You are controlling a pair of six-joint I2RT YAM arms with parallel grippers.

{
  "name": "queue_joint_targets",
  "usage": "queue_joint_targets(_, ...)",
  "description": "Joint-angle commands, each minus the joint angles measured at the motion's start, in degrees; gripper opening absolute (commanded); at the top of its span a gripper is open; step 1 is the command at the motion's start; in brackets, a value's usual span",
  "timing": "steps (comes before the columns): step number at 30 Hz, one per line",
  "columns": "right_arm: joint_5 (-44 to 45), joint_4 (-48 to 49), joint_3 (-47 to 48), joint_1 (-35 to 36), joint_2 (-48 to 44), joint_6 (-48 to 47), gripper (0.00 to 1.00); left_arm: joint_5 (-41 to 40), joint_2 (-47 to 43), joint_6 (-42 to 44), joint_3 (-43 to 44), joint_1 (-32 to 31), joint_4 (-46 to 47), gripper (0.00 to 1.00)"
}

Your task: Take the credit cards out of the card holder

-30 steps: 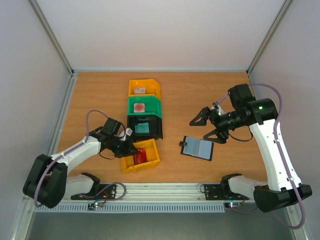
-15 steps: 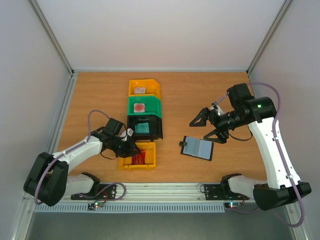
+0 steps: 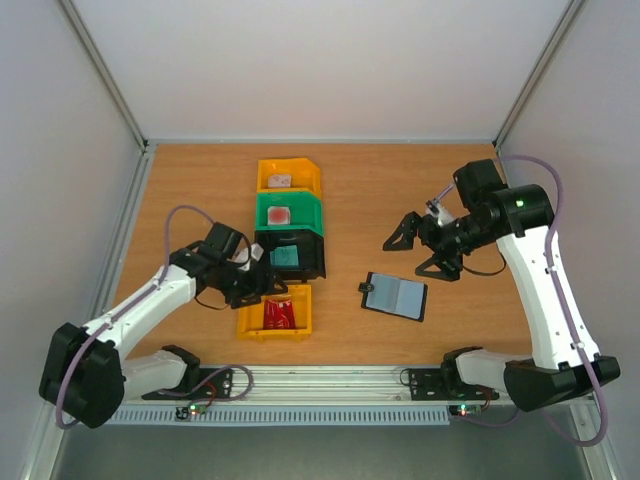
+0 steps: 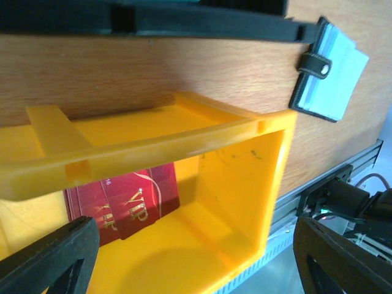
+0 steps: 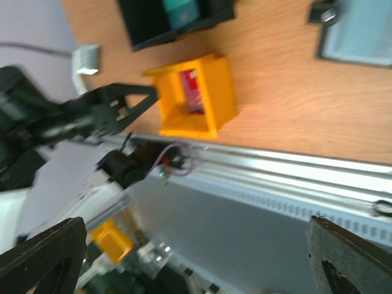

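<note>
Left wrist view resolved "VIP" lettering on the red card (image 4: pixel 131 202) in the yellow bin (image 4: pixel 269 177); overhead, left gripper (image 3: pixel 258 287) and right gripper (image 3: pixel 417 250) both gaped empty.

left tool (image 3: pixel 262 284) angled down, jaws spread wide, right tool (image 3: pixel 413 252) jaws wide apart, both arms bent inward

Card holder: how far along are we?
Done: red card lies in the near yellow bin, teal card in the black bin; the green bin and far yellow bin hold small items. In hand: nothing; left gripper and right gripper open. Remaining: card holder lies open; can't tell whether any cards remain.
</note>
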Motion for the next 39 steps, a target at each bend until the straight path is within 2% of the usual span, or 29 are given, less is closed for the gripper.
queue_joint_targets(1, 17.88, -12.67, 4.46, 0.23, 4.18, -1.02, 0.99, -3.16, -1.76, 1.5, 8.01, -0.24, -8.91, 0.88)
queue_joint_targets(7, 29.95, -7.13, 4.79, 0.21, 5.25, 4.16, 0.98, -1.71, -5.01, 8.83, 18.33, 0.0, -10.95, 0.92)
queue_joint_targets(10, 29.96, -0.13, -2.21, 0.29, 6.97, 6.21, 0.99, 3.89, -5.72, 11.56, 22.61, 0.04, -3.46, 0.93)
queue_joint_targets(13, 30.9, 4.9, -9.56, 2.01, 10.31, 6.42, 0.96, 7.42, -2.3, 8.41, 26.18, -1.9, 3.6, 0.92)
queue_joint_targets(18, 40.53, 9.75, -16.33, 3.28, 12.61, 4.54, 0.94, 2.92, 8.24, 6.36, 31.14, -8.04, 2.98, 0.89)
queue_joint_targets(21, 40.22, 13.11, -18.98, 3.6, 16.6, 3.66, 0.98, 0.55, 13.61, 3.83, 33.28, -10.75, 5.11, 0.88)
queue_joint_targets(27, 38.27, 26.06, -27.66, 3.81, 20.89, 3.08, 0.98, -5.76, 22.87, -0.57, 38.23, -17.62, 8.71, 0.86)
queue_joint_targets(34, 37.91, 34.78, -33.19, 3.64, 24.89, 1.59, 0.99, -14.11, 34.49, -2.26, 44.96, -24.37, -0.89, 0.8)
queue_joint_targets(39, 35.25, 40.17, -37.61, 3.15, 26.64, 0.57, 0.99, -17.57, 41.46, -6.97, 47.21, -24.87, -3.15, 0.78)
